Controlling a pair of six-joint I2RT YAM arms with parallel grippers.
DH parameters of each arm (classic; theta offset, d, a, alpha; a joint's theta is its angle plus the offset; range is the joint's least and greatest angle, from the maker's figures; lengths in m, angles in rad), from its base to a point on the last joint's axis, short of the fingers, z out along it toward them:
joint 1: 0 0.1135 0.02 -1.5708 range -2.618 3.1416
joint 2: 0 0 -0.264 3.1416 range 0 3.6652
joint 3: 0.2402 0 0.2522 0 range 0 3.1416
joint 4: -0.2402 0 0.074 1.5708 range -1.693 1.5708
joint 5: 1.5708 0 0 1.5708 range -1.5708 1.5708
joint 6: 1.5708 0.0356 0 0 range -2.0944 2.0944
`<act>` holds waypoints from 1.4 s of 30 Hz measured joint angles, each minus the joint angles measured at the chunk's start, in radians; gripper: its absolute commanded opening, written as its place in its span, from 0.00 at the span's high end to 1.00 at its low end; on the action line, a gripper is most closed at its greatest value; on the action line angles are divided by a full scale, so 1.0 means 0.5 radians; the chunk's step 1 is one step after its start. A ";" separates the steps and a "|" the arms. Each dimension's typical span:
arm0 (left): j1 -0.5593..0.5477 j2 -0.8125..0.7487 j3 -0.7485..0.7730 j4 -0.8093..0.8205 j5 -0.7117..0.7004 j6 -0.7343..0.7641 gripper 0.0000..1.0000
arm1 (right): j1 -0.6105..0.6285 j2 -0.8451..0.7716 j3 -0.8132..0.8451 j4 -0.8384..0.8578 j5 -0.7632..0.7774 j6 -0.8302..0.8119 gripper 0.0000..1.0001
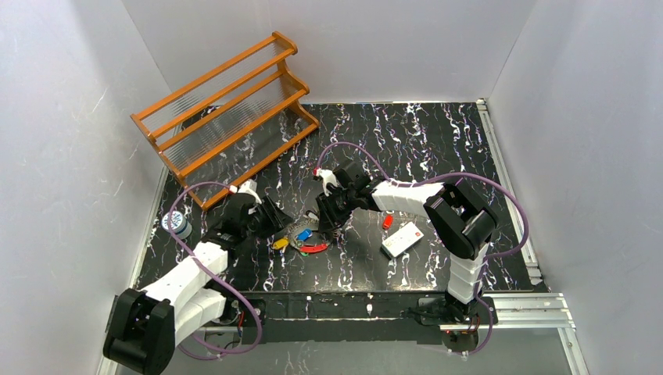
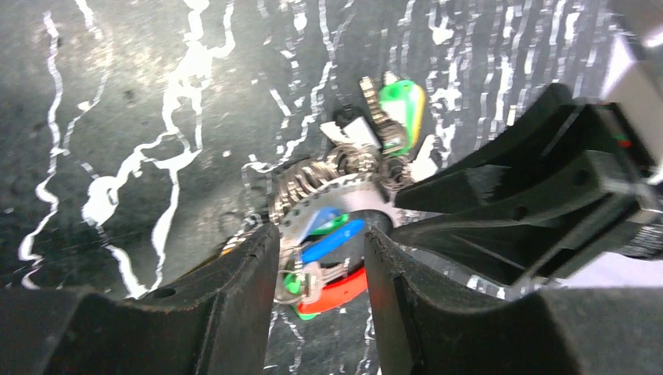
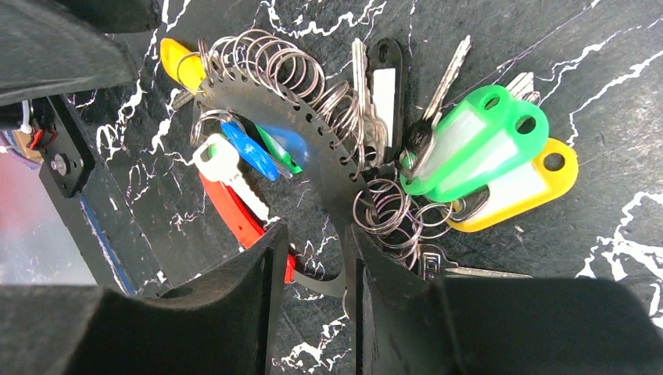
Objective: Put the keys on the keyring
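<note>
The keyring is a flat grey perforated ring lying on the black table, strung with several small wire loops. Keys hang from it: blue, white, red and yellow, plus green and yellow tags. My right gripper stands open over the ring's right side, which crosses the gap between its fingers. My left gripper is open on the ring's opposite side, with blue and red keys lying beyond its fingers. One red key lies loose to the right.
A white card with a red dot lies right of the ring. A wooden rack leans at the back left. A small round container sits at the left edge. The two grippers are close together.
</note>
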 measured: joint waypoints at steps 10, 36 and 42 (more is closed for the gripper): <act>-0.002 0.307 0.001 -0.089 -0.048 0.060 0.58 | 0.005 -0.010 0.000 -0.008 0.058 -0.009 0.56; -0.605 0.169 0.072 -0.050 -0.298 -0.076 0.37 | -0.069 -0.194 -0.056 0.014 0.016 -0.003 0.53; -0.571 0.126 0.150 -0.223 -0.417 0.016 0.37 | -0.063 -0.194 -0.059 0.018 -0.061 -0.001 0.54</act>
